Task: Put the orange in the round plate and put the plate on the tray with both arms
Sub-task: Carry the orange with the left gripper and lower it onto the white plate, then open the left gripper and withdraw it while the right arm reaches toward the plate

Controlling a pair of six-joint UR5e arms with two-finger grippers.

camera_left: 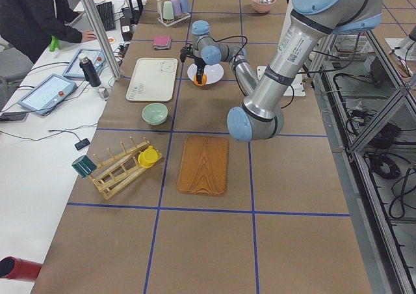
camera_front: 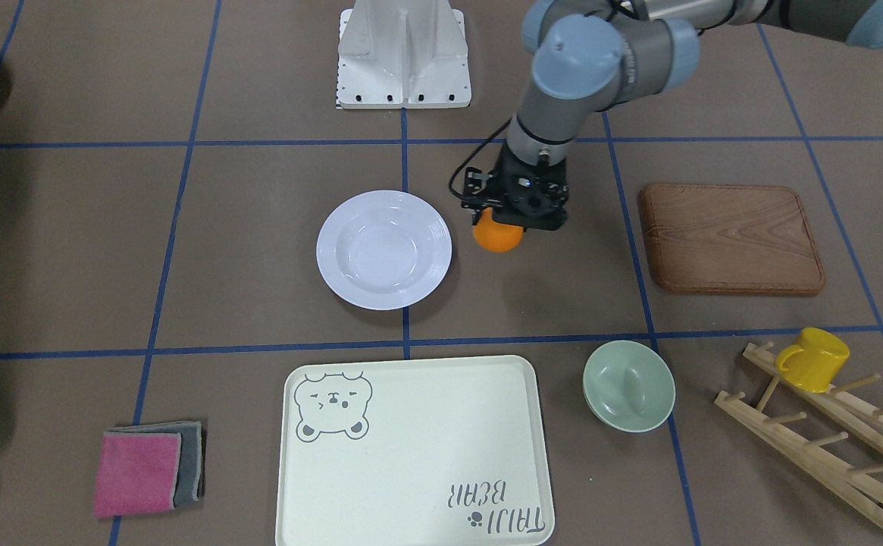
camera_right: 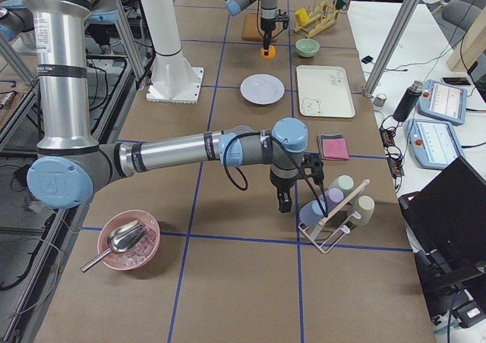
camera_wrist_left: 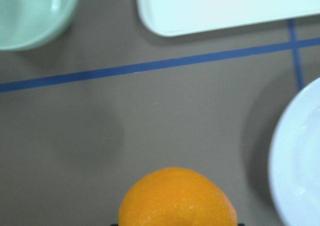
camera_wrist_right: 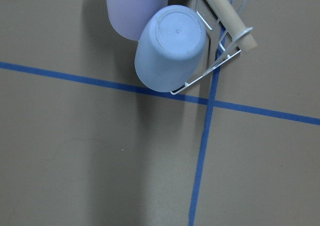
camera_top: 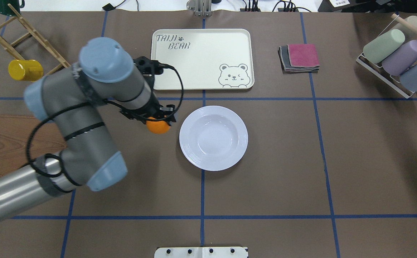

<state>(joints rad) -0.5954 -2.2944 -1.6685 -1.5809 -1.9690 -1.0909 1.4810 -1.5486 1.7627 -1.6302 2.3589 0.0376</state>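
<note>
The left tool point(camera_front: 502, 224) hides the top of the orange point(camera_front: 499, 240) and its own fingertips, and the right tool point(camera_right: 283, 202) shows too small to judge its jaws.

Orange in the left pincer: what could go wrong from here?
The orange hangs in the left pincer beside the round plate, not over it; released now, it would likely roll away. Dropped on the plate's sloping rim, it might bounce out. The right pincer sits close to the cup rack and could snag it.
</note>
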